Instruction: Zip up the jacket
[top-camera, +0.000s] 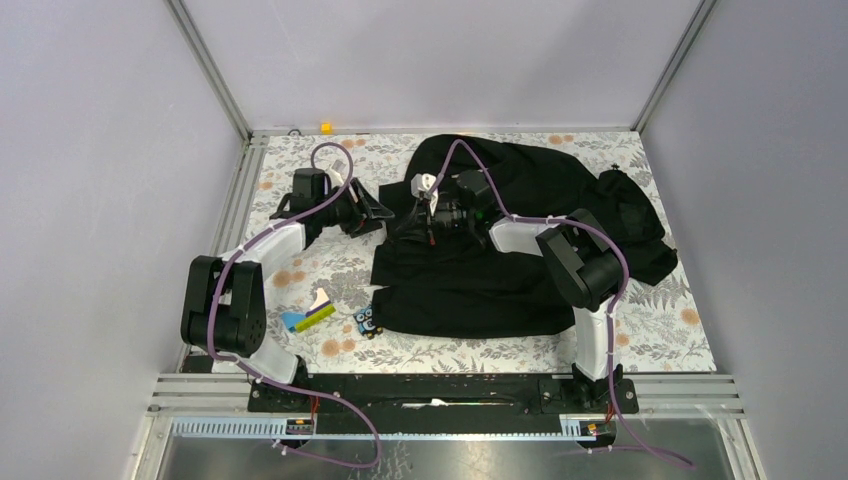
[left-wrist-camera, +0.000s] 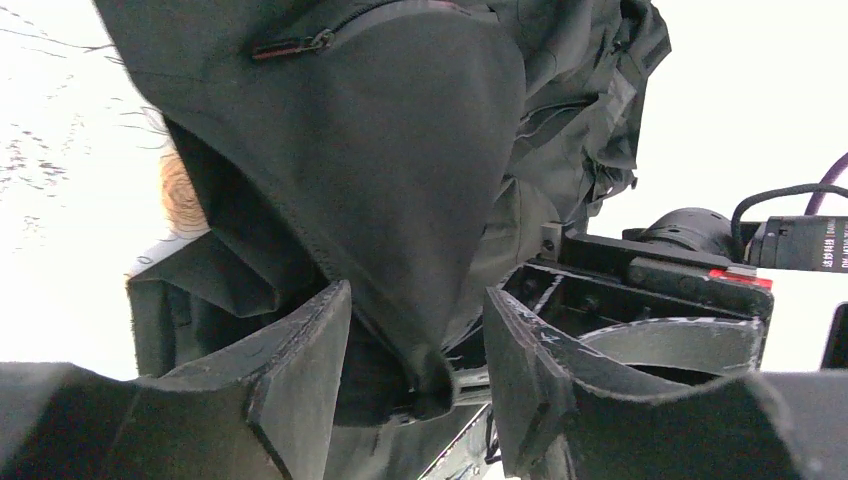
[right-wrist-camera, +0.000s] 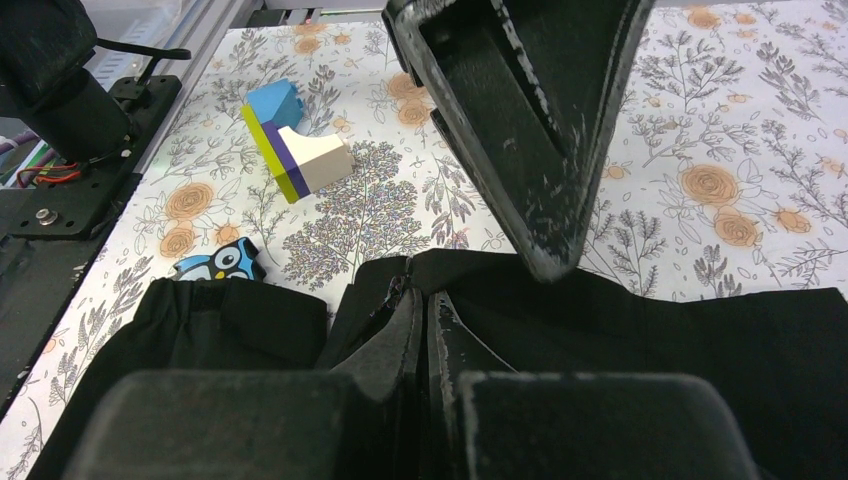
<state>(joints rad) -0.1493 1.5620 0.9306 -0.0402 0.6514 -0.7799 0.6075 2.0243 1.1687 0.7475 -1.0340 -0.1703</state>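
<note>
You are only at the start, I judge: the left pincer (left-wrist-camera: 418, 300) stands spread around a fold of the jacket (top-camera: 480, 285), which lies crumpled from the centre of the worktop (top-camera: 330, 270) to two o'clock, the right pincer (right-wrist-camera: 424, 300) pinches its edge, and nothing looks zipped yet.

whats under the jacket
Only the floral table cover shows, running out from beneath the jacket around its edges. The penguin toy sits beside its near left edge, not beneath it. Whatever else lies under the black fabric is covered and cannot be seen.
</note>
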